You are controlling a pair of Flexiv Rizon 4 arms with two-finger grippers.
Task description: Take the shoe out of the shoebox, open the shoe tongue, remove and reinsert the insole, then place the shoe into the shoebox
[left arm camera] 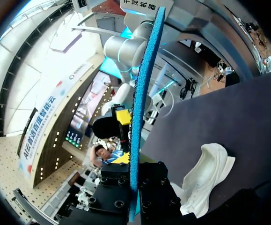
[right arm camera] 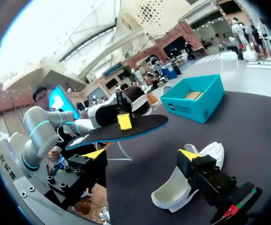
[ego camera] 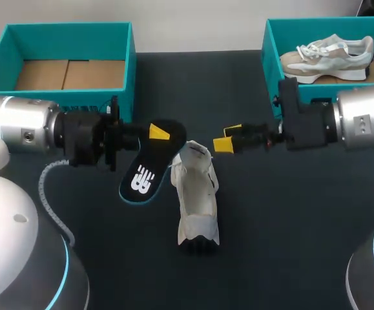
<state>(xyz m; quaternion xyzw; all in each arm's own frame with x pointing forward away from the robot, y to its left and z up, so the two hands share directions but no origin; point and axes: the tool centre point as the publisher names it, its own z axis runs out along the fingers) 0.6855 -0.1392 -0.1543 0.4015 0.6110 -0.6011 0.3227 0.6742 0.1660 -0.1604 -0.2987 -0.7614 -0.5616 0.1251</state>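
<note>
While the left gripper [ego camera: 155, 134] clamps the insole [ego camera: 145, 174], the right gripper [ego camera: 228, 137] gapes wide near the shoe [ego camera: 196, 200] (mid-tabletop).

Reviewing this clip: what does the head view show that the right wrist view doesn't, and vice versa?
Head view only: a second shoe lying in the right shoebox. Right wrist view only: the insole seen from the side, lifted off the table. Both: the left gripper shut on that insole, the white shoe on the table, the right gripper open, and the left shoebox.
</note>
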